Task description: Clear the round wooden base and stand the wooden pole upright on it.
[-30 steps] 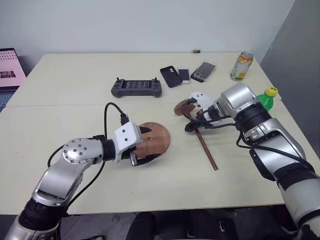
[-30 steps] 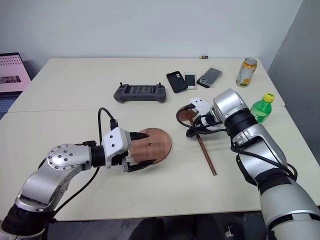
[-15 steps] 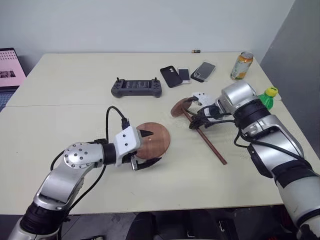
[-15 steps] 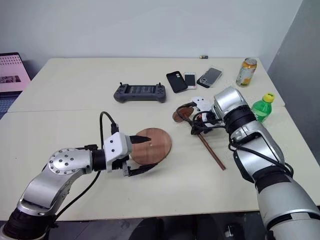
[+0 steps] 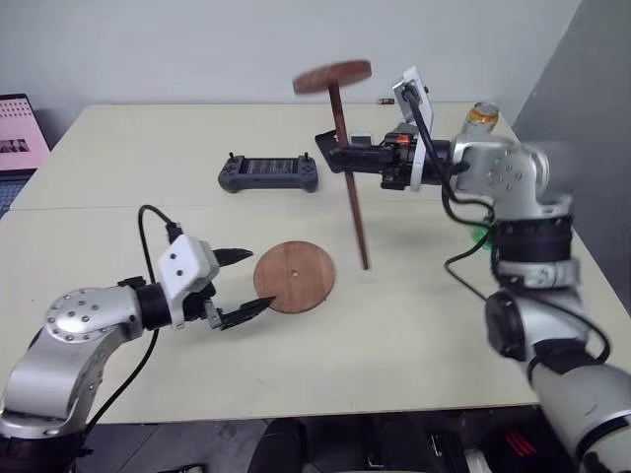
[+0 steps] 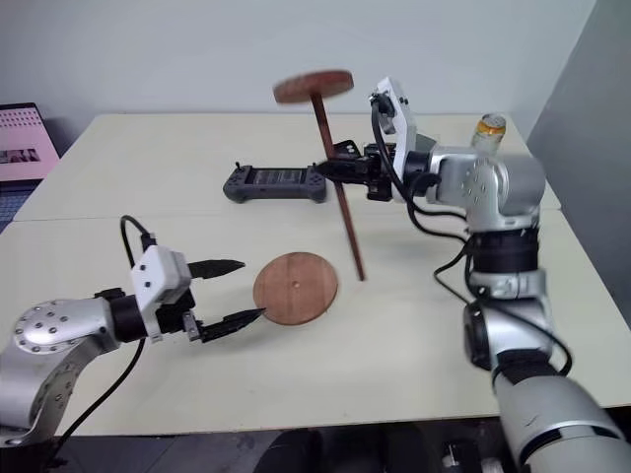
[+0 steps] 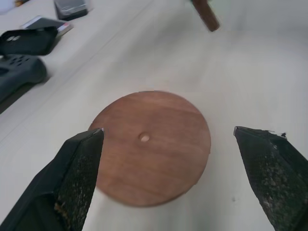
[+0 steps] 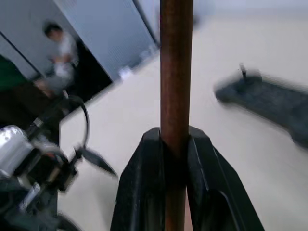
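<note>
The round wooden base (image 5: pixel 294 277) lies flat on the table with its small centre hole showing (image 7: pixel 144 138) and nothing on it. My left gripper (image 5: pixel 261 277) hovers open at the base's left rim, one finger (image 7: pixel 82 168) on each side. The wooden pole (image 5: pixel 348 177) is raised in the air, nearly upright, with its disc end (image 5: pixel 332 76) on top. My right gripper (image 5: pixel 340 156) is shut on the pole's upper shaft, reaching in from the right; its fingers (image 8: pixel 144 183) clamp the stick. The pole's lower end (image 5: pixel 365 264) hangs just right of the base.
A grey game controller (image 5: pixel 268 173) lies behind the base. A drink can (image 6: pixel 490 126) stands at the far right. Phones (image 7: pixel 29 41) lie near the controller. A laptop (image 5: pixel 20 128) sits at the left table edge. A person (image 8: pixel 60 48) is in the background.
My right gripper has lifted the pole off the table and swung it upright, disc end up. My left gripper has drawn back to the left, off the base, still open.
</note>
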